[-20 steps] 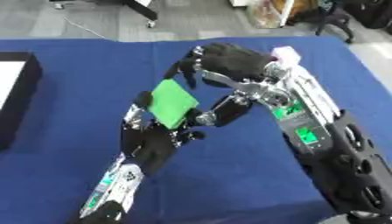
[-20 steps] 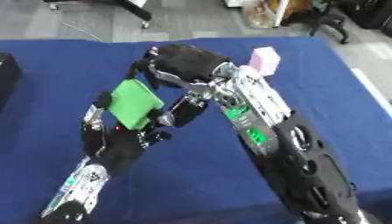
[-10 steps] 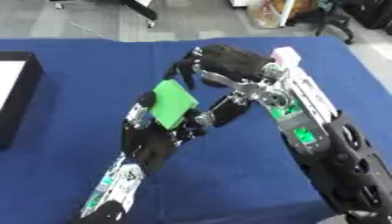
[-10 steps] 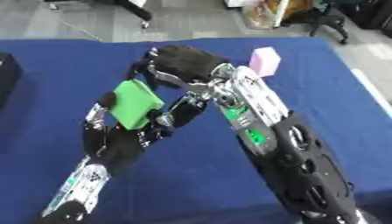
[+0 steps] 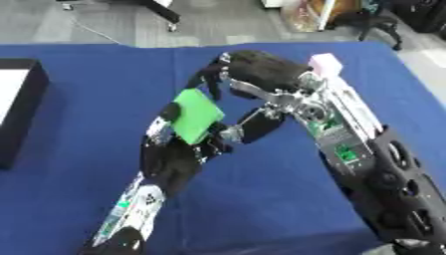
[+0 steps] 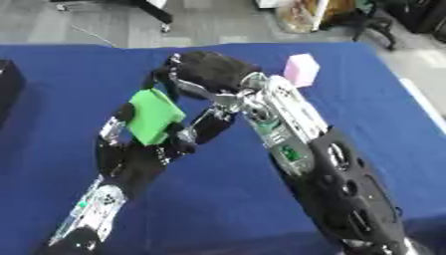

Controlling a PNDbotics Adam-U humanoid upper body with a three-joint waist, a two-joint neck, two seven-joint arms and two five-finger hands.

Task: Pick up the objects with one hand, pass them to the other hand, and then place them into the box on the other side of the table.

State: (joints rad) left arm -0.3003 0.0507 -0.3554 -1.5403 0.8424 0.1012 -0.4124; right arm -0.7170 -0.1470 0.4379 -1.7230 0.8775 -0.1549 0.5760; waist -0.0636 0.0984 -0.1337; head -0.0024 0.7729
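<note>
- The box (image 5: 24, 114) sits at the table's (image 5: 78, 199) far left edge, well left of the green block.
- The left hand (image 5: 178, 149) is raised mid-table, fingers curled around the green block (image 5: 197, 115), holding it tilted.
- The right hand (image 5: 253, 74) is just right of the green block, fingers bent over its upper edge.
- A pink block (image 6: 301, 69) rests on the blue cloth, right of the green block.

The table (image 5: 78, 199) is covered in deep blue cloth, filling most of the frame. In the middle, the block (image 5: 197, 115) is bright green. The left hand (image 5: 187, 149) and right hand (image 5: 261, 74) are black with silver parts and small green marks on the arms. At upper right, a pale pink block (image 6: 301, 69). At the left edge, the box (image 5: 19, 107) is black with a white inside.
</note>
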